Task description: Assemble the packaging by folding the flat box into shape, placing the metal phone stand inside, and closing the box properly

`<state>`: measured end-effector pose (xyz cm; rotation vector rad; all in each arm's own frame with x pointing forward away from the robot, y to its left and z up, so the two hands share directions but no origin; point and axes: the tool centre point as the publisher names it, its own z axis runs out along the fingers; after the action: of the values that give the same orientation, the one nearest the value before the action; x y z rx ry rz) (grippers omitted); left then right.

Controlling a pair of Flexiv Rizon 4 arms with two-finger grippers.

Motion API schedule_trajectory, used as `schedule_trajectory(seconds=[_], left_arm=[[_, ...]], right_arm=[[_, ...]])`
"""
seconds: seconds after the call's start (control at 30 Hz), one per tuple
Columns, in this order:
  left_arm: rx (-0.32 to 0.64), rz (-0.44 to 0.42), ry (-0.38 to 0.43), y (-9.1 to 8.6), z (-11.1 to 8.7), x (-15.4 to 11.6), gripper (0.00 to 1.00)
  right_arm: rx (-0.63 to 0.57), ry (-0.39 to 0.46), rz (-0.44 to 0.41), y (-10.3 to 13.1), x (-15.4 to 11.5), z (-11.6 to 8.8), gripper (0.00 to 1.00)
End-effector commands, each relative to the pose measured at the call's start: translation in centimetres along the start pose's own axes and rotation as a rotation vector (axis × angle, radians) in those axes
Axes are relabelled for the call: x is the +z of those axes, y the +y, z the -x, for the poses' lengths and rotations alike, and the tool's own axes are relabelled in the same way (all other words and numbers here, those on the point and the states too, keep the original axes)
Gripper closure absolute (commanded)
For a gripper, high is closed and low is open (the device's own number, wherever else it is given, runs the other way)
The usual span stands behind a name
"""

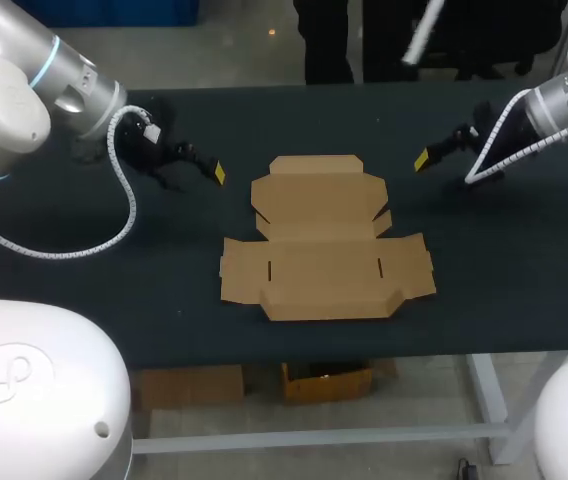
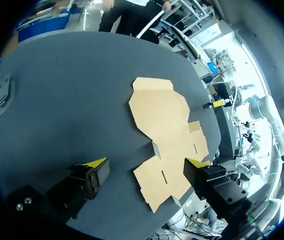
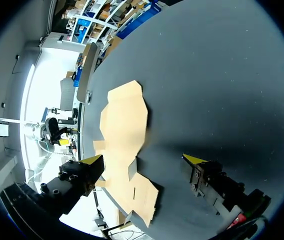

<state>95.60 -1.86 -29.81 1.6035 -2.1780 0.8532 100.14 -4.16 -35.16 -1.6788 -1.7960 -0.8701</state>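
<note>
1. Both grippers are wide open and empty: left gripper (image 2: pixel 146 165) and right gripper (image 3: pixel 143 160) hover apart from the box (image 1: pixel 324 240), one on each side.
2. Box lies flat and unfolded, mid-table (image 1: pixel 504 280).
3. Thin brown cardboard with flaps and slits; probably light, bends at the creases, slides easily. I would take a flap edge.
</note>
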Motion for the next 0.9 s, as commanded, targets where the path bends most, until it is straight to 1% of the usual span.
schedule_trajectory(seconds=[0.03,0.3,0.47,0.6,0.73,0.9], left_arm=[[0.000,0.004,-0.002,-0.1,0.0,0.0,0.00],[0.000,0.004,-0.002,-0.1,0.0,0.0,0.00],[0.006,0.000,0.009,-0.4,0.0,0.2,0.00],[0.017,-0.002,0.010,-0.7,0.0,0.3,0.00],[0.021,-0.002,0.010,-1.0,0.2,0.4,0.00],[0.023,-0.003,0.008,-1.2,0.3,0.6,0.00]], right_arm=[[-0.001,0.007,-0.008,0.2,-0.1,0.1,0.00],[-0.001,0.007,-0.008,0.2,-0.1,0.1,0.00],[0.004,0.052,-0.037,1.1,1.7,0.1,0.00],[0.015,0.060,-0.023,1.2,2.5,-0.4,0.00],[0.026,0.066,0.010,1.2,3.1,-0.9,0.00],[0.059,0.085,0.015,1.2,3.7,-1.2,0.00]])
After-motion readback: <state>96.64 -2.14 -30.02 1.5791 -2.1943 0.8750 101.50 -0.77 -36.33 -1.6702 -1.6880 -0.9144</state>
